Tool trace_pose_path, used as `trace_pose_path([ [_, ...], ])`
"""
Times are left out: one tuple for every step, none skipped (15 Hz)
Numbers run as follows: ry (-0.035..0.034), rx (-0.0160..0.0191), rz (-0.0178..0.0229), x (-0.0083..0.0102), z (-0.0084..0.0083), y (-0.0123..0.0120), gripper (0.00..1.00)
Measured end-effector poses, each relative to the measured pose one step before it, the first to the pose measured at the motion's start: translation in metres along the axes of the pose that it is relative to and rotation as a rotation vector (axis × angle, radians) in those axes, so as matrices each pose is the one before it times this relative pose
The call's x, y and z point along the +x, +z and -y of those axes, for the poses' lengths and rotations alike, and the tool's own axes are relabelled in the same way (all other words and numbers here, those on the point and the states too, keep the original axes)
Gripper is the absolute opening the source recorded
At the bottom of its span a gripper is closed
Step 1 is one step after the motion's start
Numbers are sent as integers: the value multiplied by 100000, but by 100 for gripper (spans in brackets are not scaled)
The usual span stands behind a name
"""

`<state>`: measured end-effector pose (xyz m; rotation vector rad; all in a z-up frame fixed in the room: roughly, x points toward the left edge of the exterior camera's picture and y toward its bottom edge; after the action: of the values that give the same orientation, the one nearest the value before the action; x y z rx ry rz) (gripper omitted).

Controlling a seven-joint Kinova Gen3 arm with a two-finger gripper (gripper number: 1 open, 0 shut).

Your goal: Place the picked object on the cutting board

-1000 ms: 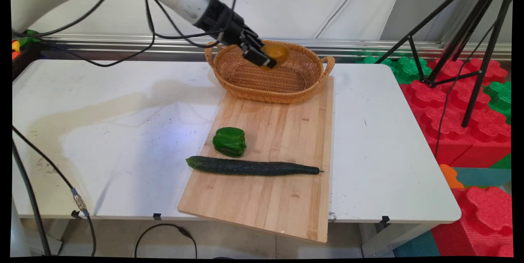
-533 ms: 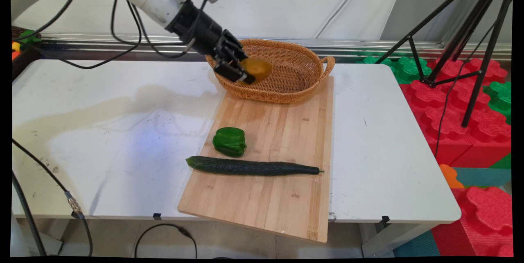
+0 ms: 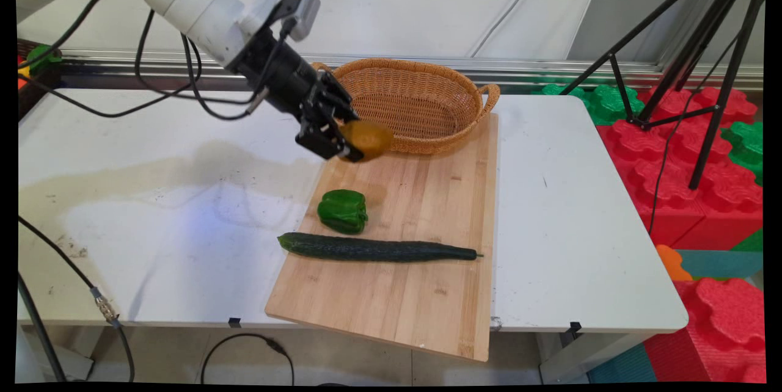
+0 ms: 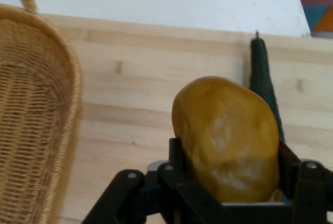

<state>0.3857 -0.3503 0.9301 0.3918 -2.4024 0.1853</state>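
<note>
Black claw [image 3: 349, 149] grips one yellow potato [image 3: 366, 141]; one basket [image 3: 421, 105], pepper [image 3: 343, 211], cucumber [image 3: 376, 250] nearby.

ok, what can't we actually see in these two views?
- Green pepper: absent from the hand view, probably behind the potato.
- Cucumber: hand view shows only one end; the gripper covers most of the rest.
- Basket: cut off by the hand view's left edge.
- Gripper: cut off by the hand view's bottom edge.
</note>
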Motion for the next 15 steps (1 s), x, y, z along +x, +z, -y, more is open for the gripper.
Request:
trace_pose_path([
  [370,-270,394,22,-321,348,0],
  [366,-453,706,47,-495,624,0],
  [294,-473,736,71,-500,820,0],
  [75,-369,731,87,-436,888,0],
  [-82,-165,626,103,-323,796,0],
  [-338,-90,589,136,-291,937,0],
  [-373,-50,624,159,-243,950,0],
  [-341,16,545,145,-159,817,0],
  [-454,87,760,163,-125,966,0],
  [-501,203,841,138,-81,925,0],
  [-517,295,916,116,-40,888,0],
  [-335,149,844,116,-7,765,0],
  [-454,156,1057,94,-1,842,0],
  [-417,274,1101,91,32,790,0],
  [-358,273,726,112,48,645,0],
])
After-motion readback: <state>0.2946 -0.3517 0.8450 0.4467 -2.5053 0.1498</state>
